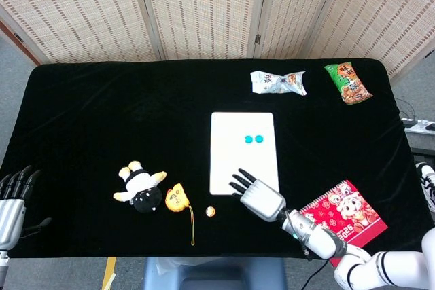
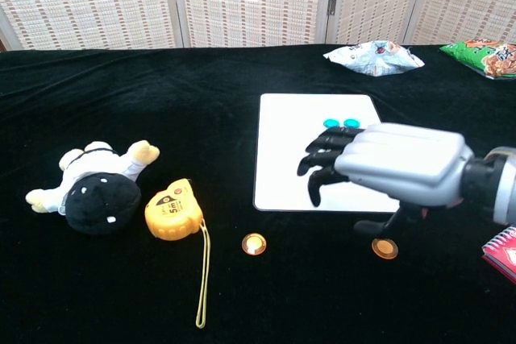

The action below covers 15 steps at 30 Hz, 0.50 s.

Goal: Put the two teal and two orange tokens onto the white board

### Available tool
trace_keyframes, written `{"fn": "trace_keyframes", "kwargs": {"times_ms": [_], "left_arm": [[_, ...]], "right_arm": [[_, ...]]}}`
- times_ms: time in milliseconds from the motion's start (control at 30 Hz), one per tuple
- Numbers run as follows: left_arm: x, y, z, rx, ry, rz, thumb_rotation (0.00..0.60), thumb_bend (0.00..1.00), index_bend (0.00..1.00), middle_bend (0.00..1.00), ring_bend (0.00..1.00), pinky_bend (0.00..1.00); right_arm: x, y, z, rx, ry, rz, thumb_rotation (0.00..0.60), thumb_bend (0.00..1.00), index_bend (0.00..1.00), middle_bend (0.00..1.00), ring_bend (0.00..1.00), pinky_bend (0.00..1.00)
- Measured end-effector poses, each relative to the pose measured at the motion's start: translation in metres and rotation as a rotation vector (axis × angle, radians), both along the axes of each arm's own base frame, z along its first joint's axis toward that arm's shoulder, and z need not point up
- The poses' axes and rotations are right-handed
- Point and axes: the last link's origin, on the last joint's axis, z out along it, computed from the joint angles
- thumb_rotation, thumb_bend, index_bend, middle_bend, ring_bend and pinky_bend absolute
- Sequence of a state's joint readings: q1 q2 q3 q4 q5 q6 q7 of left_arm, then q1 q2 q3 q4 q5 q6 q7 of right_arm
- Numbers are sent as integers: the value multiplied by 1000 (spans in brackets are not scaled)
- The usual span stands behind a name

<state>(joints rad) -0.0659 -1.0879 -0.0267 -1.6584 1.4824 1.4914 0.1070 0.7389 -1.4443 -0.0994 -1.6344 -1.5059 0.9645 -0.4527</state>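
Two teal tokens (image 1: 253, 138) (image 2: 339, 124) lie side by side on the far part of the white board (image 1: 228, 161) (image 2: 282, 151). One orange token (image 1: 211, 211) (image 2: 254, 243) rests on the black cloth in front of the board's near left corner. A second orange token (image 2: 384, 247) lies in front of the near right corner; the head view hides it under my right hand. My right hand (image 1: 257, 196) (image 2: 387, 164) hovers over the board's near right corner, fingers spread, holding nothing. My left hand (image 1: 12, 198) stays at the table's near left edge, fingers apart and empty.
A plush toy (image 1: 139, 186) (image 2: 93, 185) and a yellow tape measure (image 1: 176, 199) (image 2: 172, 210) lie left of the board. Two snack bags (image 1: 277, 82) (image 1: 347, 83) sit at the far right. A red notebook (image 1: 342, 216) lies at the near right.
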Motion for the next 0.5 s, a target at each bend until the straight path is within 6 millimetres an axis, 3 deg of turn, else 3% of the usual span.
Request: {"fn": "trace_keyframes", "kwargs": {"times_ms": [500], "left_arm": [[-9,-2,0,-2,-3,21,600,135,0,0,0,0]], "right_arm": [[45,13,-47,49,12,123,600,271,344,121,38,0]]}}
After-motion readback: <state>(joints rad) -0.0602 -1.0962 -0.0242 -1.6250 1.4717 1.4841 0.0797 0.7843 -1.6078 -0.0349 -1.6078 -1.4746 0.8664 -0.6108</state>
